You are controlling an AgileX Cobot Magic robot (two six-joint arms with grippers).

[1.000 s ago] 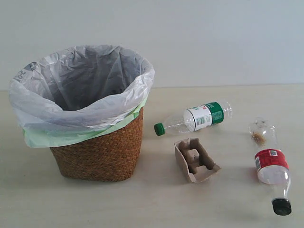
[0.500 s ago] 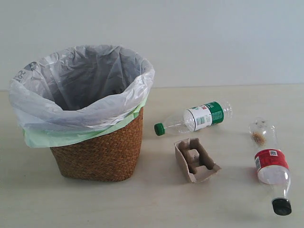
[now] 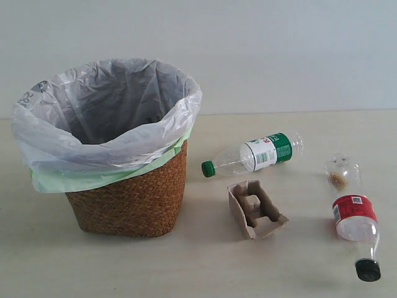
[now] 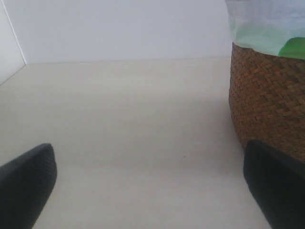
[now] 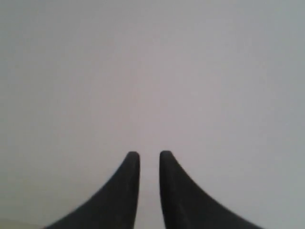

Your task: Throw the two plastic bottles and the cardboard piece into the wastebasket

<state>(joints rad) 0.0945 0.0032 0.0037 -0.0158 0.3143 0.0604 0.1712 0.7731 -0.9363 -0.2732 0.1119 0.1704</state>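
Note:
The wastebasket [image 3: 127,202], brown wicker with a white bag over a green one, stands at the left of the table. To its right, a clear bottle with a green cap [image 3: 254,155] lies on its side. The beige cardboard piece [image 3: 256,208] sits just in front of that bottle. A clear bottle with a black cap and red label [image 3: 352,217] lies at the far right. Neither gripper shows in the exterior view. My left gripper [image 4: 148,157] is open over bare table, beside the wastebasket's wicker wall [image 4: 267,100]. My right gripper [image 5: 149,155] faces a blank wall, its fingers nearly together and holding nothing.
The pale table [image 3: 205,267] runs back to a plain light wall. A white side panel edges the table in the left wrist view.

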